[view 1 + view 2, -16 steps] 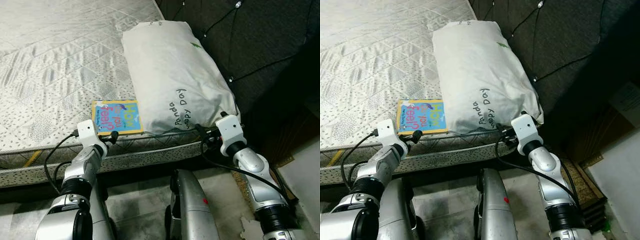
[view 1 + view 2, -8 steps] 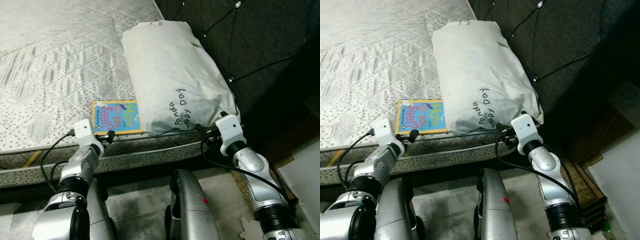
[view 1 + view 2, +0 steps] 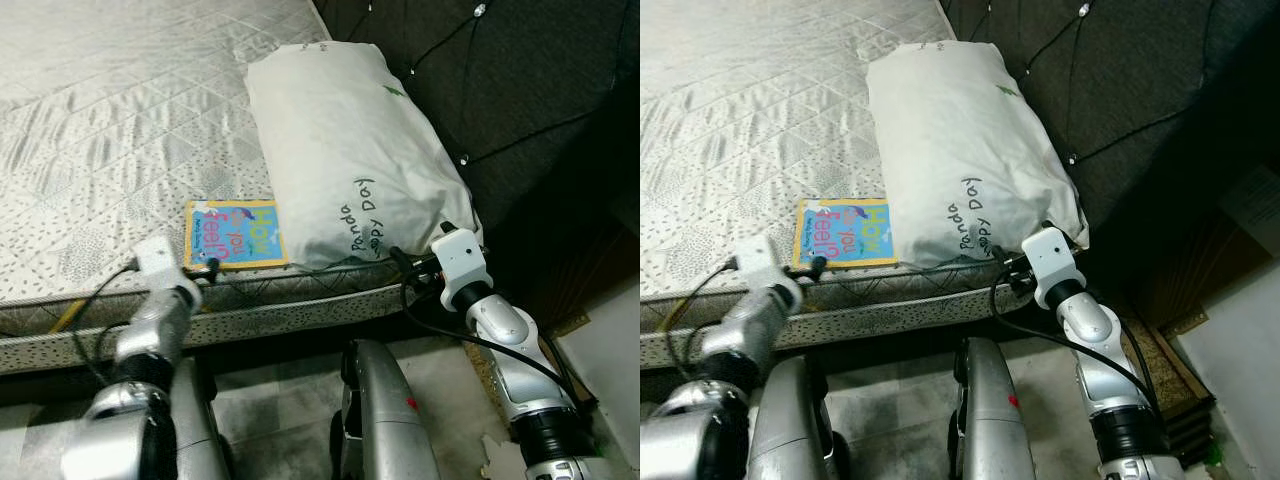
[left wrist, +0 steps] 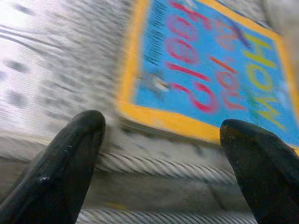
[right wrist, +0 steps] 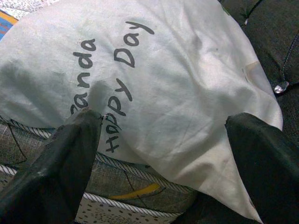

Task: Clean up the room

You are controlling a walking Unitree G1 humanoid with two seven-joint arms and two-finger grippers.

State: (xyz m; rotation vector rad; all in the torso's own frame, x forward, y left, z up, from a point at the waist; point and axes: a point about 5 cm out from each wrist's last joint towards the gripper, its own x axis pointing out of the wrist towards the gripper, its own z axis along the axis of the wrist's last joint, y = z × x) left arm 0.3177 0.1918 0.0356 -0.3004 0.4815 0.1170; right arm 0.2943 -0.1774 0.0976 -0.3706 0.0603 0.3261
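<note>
Left end effector (image 4: 159,163) sits at the lower left of the head views, level with the mattress edge, its two black fingers (image 4: 70,163) spread wide with nothing between them. Its wrist camera looks straight at the near edge of the book (image 3: 235,234), a thin blue cover with a yellow border and the words "How do you feel?", which lies flat on the bed (image 3: 100,120) just inside the piped edge, left of centre in the head views. Spread like that and lined up with the book's near edge, the fingers look set to straddle it and pinch it, so picking up the book seems to be the step in hand; it is not yet held. Lying flat and thin on soft quilting, the book offers only its near edge as a place to grip.

Just beside the book, through the middle of the frame, lies the white pillow (image 3: 350,150) printed "Panda Happy Day", running from the near bed edge up to the dark tufted headboard (image 3: 520,90) at upper right, its side touching or nearly touching the book.

Right end effector (image 5: 163,154), at the lower right, hangs at the pillow's near corner with its fingers (image 5: 65,158) also spread apart and empty, apparently waiting.
</note>
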